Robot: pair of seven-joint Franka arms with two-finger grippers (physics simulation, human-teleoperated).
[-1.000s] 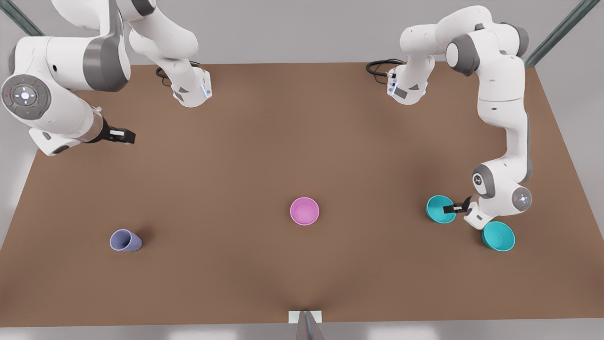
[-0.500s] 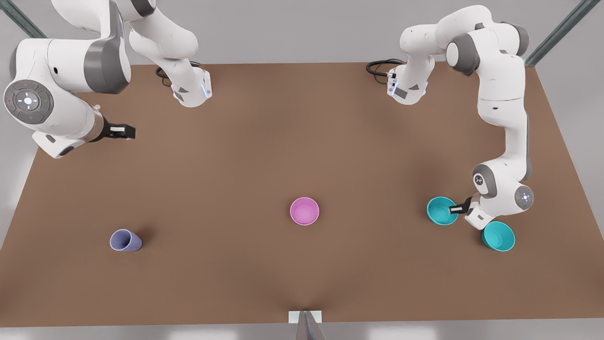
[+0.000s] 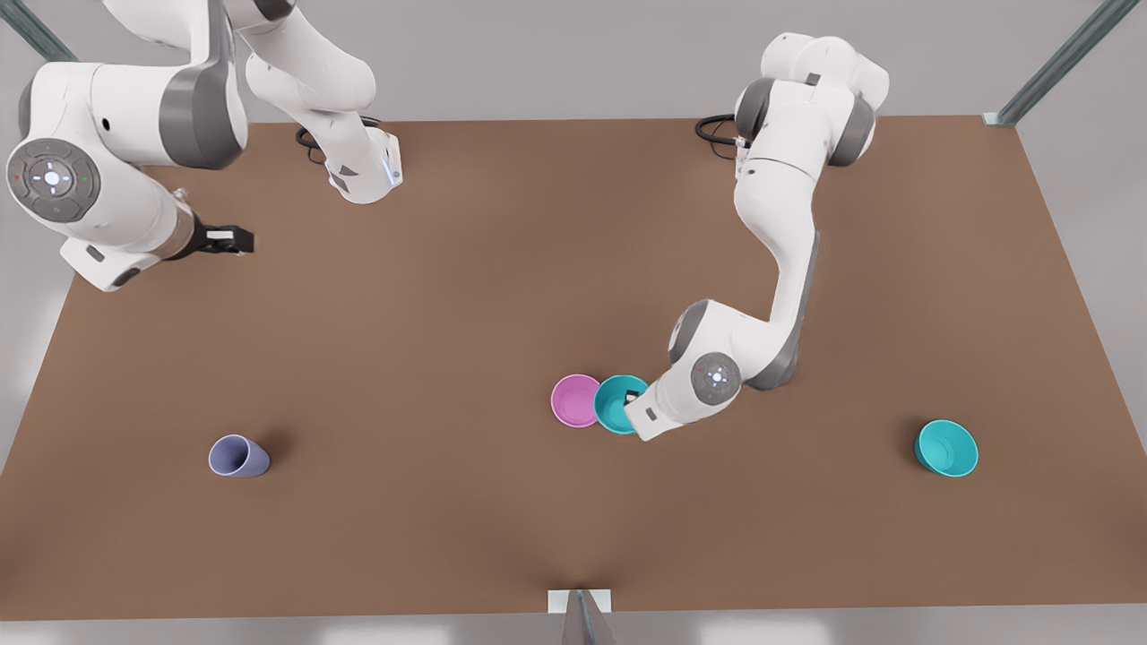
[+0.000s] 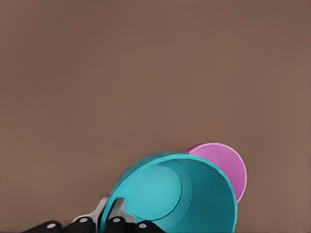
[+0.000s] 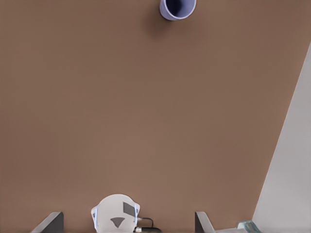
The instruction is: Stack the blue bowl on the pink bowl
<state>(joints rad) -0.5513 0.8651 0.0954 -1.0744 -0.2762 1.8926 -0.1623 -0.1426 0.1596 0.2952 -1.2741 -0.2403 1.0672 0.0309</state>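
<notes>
Front view: left gripper point(image 3: 633, 397) clamped on rim of blue bowl point(image 3: 616, 405), carried beside and partly overlapping pink bowl point(image 3: 574, 400) mid-table. Transport step; next it needs centring over pink, then lowering and release. Right gripper point(image 3: 235, 240) waits far off, fingers look apart.

Left wrist view: blue bowl point(image 4: 180, 194) pinched at rim, pink bowl point(image 4: 226, 165) just behind.

Right wrist view: purple cup point(image 5: 178, 8) on table point(image 5: 146, 111).

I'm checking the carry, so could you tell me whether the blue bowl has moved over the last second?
Yes. Held by the left end effector, the blue bowl has travelled toward the front view's left, from beside the other teal bowl to right beside the pink bowl.
</notes>
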